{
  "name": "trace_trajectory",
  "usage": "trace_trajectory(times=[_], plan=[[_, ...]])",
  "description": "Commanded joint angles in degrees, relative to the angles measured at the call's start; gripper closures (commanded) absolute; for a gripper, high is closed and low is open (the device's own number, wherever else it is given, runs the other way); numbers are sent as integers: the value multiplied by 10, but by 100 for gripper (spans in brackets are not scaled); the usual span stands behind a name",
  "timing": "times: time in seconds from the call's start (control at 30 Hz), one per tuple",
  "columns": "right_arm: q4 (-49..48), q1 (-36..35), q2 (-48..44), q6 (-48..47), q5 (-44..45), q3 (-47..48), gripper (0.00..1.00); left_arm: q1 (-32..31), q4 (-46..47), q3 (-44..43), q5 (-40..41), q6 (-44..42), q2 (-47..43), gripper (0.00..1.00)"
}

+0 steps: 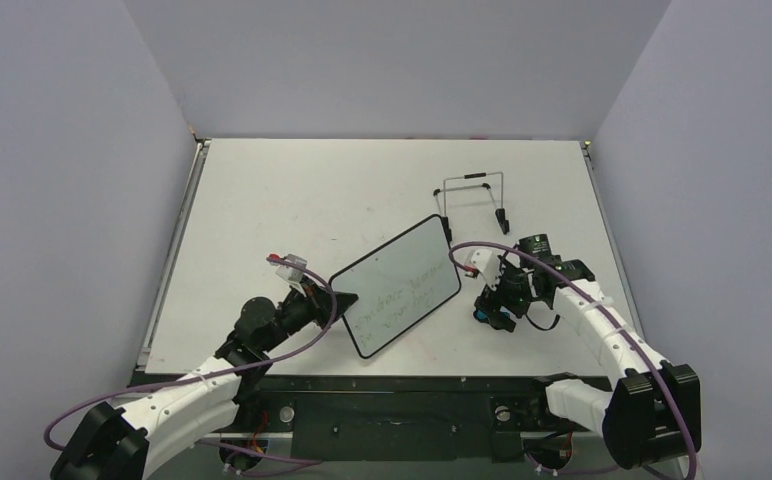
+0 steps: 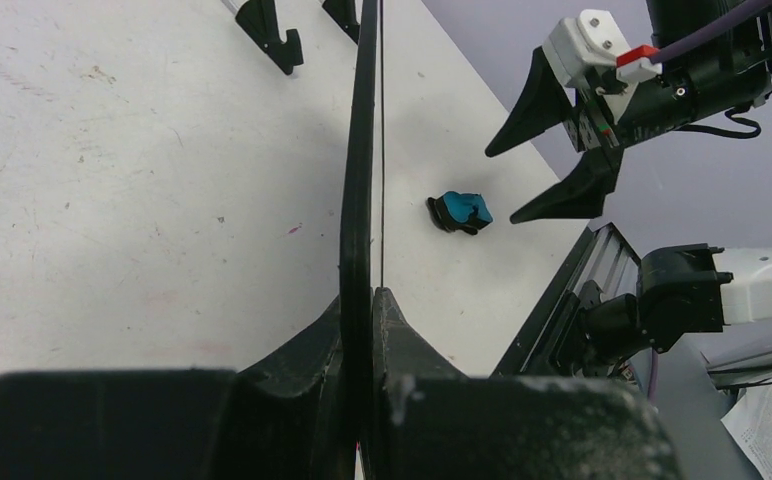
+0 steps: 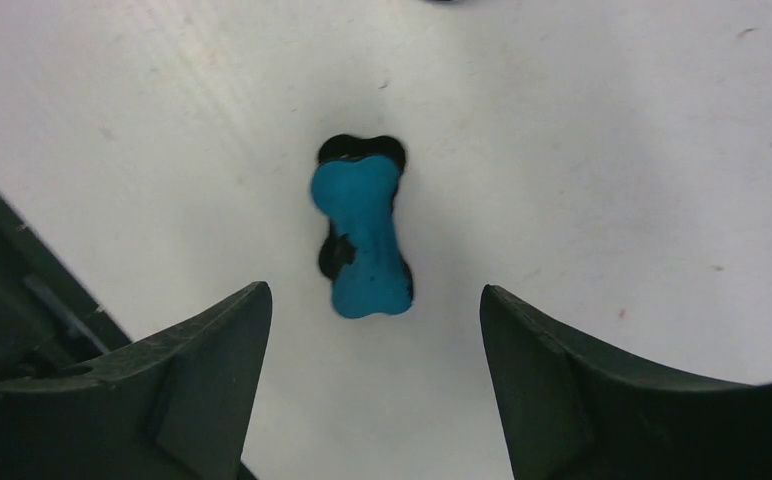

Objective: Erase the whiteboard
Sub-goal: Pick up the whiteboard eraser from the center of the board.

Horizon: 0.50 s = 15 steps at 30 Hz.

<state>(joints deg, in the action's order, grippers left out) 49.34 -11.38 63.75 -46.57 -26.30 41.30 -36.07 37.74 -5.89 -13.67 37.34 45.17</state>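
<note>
The whiteboard [image 1: 394,285], white with a thin black frame, is held tilted off the table, and faint green writing shows on its face. My left gripper [image 1: 340,298] is shut on its near left edge. In the left wrist view the frame [image 2: 362,150] runs edge-on between the closed fingers of my left gripper [image 2: 372,295]. A small blue-and-black eraser [image 3: 362,240] lies flat on the table, just ahead of my open right gripper [image 3: 372,290], which holds nothing. The eraser [image 2: 459,212] and the right gripper [image 2: 502,187] hovering above it also show in the left wrist view.
A thin wire stand [image 1: 472,195] with black feet [image 2: 267,30] sits behind the board at the back right. The table's near edge with its metal rail [image 2: 562,290] runs close beside the eraser. Grey walls enclose the table on three sides.
</note>
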Motion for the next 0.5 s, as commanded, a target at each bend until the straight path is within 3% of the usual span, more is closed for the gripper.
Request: trace_trajectory(times=[0.0,0.27,0.47], plan=[[-121,-16,35,60,57,7,30,-2,46,-5,16,20,-22,100],[-111,-40,84,60,72,7,44,-5,47,1,18,21,-31,100],[-78,-46,108,31,68,7,45,-4,45,1,17,20,-32,100]])
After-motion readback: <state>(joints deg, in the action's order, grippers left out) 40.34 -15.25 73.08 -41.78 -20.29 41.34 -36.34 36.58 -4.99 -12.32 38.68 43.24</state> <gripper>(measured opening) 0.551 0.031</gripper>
